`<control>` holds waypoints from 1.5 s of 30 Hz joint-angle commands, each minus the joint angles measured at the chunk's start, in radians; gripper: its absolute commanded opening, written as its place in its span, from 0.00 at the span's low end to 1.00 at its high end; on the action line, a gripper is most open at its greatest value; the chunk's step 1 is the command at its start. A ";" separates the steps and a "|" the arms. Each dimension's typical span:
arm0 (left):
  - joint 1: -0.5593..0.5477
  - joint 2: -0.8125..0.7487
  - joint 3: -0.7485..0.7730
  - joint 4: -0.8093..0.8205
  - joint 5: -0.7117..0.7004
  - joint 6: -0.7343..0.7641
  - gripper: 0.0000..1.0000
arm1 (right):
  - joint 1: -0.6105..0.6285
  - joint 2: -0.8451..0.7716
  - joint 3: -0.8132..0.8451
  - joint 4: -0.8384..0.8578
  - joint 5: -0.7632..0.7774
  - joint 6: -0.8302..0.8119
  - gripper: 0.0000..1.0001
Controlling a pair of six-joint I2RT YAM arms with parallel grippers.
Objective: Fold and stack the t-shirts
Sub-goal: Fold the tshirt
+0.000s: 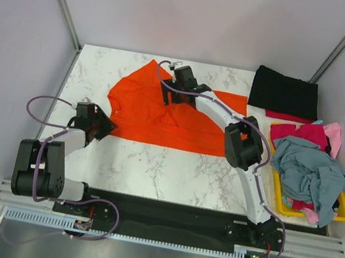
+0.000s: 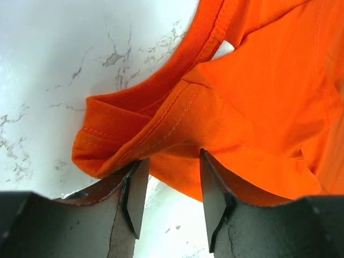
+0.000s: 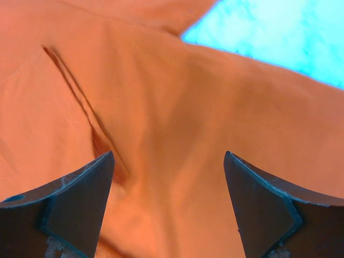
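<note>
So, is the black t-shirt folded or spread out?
Folded: the black t-shirt lies as a compact flat rectangle, no sleeves showing.

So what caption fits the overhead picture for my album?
Orange t-shirt spread on a marble table, left pincer at its edge, right pincer open above it.

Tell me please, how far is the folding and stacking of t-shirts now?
Done: a folded black t-shirt lies at the far right corner of the table. In hand: the orange t-shirt lies spread and uneven; the right gripper hangs open over it, and the left gripper stands open near its collar. Left: a heap of t-shirts, grey-blue, pink and red, in the yellow bin.
</note>
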 commanded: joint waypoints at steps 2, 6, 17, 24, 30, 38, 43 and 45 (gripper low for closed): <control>0.005 -0.070 0.026 -0.133 0.011 0.058 0.55 | -0.078 -0.241 -0.155 0.076 0.045 0.024 0.92; 0.005 -0.213 0.093 -0.194 -0.009 0.063 0.63 | -0.201 -0.398 -0.408 0.214 -0.003 0.128 0.96; 0.005 0.332 0.753 -0.056 0.072 0.120 0.72 | -0.357 -0.426 -0.643 0.492 -0.158 0.254 0.96; -0.006 0.981 1.470 -0.109 0.318 0.137 0.68 | -0.365 -0.413 -0.764 0.711 -0.299 0.311 0.95; 0.003 1.123 1.657 -0.106 0.396 -0.013 0.59 | -0.371 -0.439 -0.838 0.744 -0.245 0.306 0.96; -0.011 0.499 0.978 -0.157 0.150 0.084 0.64 | -0.385 -0.692 -0.901 0.507 -0.094 0.246 0.96; -0.011 0.097 0.621 -0.326 -0.041 0.105 0.66 | -0.393 -0.901 -1.081 0.334 -0.003 0.352 0.96; -0.008 -0.041 0.455 -0.333 -0.033 0.074 0.66 | -0.402 -1.000 -1.200 0.273 0.025 0.406 0.96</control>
